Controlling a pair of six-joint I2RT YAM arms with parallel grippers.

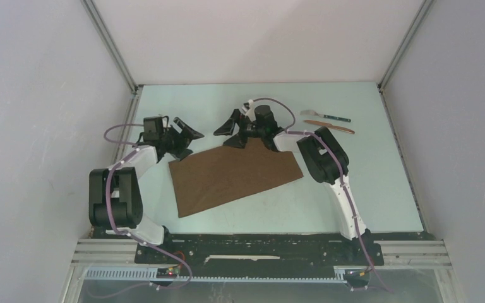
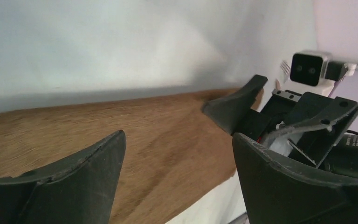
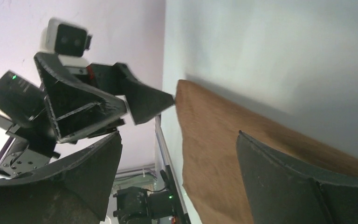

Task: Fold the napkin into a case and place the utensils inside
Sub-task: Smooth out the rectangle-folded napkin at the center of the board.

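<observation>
Napkin lies flat on the table, centre-left between the two arms, dark-brown and limp. Treat it as light, soft cloth with no stiffness: it'll sag and drag if you lift one point only, and it may slide on the smooth top, so pinch right at an edge or corner. From above it reads as oblong, with its long axis running near-left to far-right and the right end skewed toward the back. I can't tell whether that's a fold or just the angle. The far corners are your best holds. Left gripper sits at the far-left corner, jaws spread wide, nothing in them. Right gripper is over the far edge near its middle, also gaping and empty. In the right wrist view a left fingertip is right at the cloth corner; I can't tell if it's touching. The utensils sit far right, well apart from the napkin. The teal-handled utensil has its silver head pointing left. The reddish-brown knife lies just beside it, nearly parallel. Both long axes run left-right. They're slim, rigid and low-lying, so likely fiddly to pinch.
</observation>
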